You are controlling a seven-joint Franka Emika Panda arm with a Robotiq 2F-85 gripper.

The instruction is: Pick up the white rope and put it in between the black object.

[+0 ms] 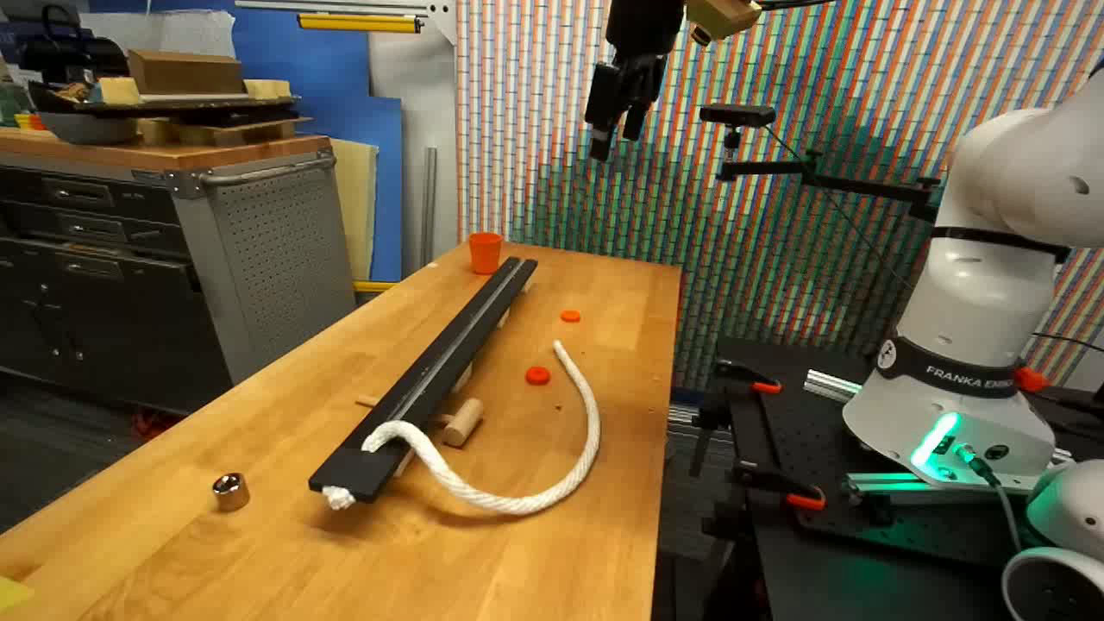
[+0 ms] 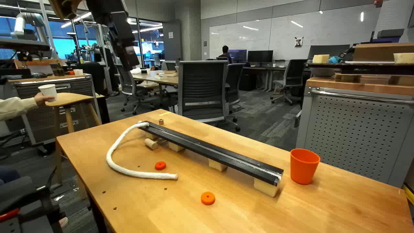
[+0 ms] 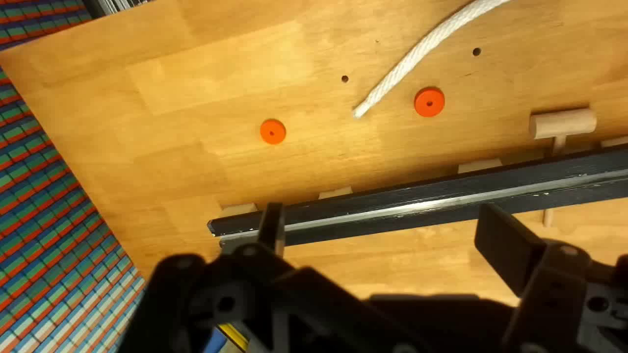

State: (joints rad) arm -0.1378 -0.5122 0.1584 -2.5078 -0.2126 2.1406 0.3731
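Multicoloured striped wall [image 1: 526, 129] beyond light-brown wooden table [image 1: 595, 535]. Both exterior views: grey metal cabinet [image 1: 272, 224] with wooden top, perforated side. In an exterior view: grey patterned carpet [image 2: 255, 129], dark-grey ribbed office chair [image 2: 203, 89], long white whiteboard [image 2: 278, 35] carrying bright reflections [image 2: 296, 24], tall grey column [image 2: 189, 32].

Dead straight and raised, the black rail [image 2: 210, 152] shows two parallel strips, a grey groove running between. And the white rope [image 1: 528, 503], thick and cream, sits in at one end of the rail, frayed tuft poking out there! It arches over the rail's side, curving wide beside it, free tip well clear.
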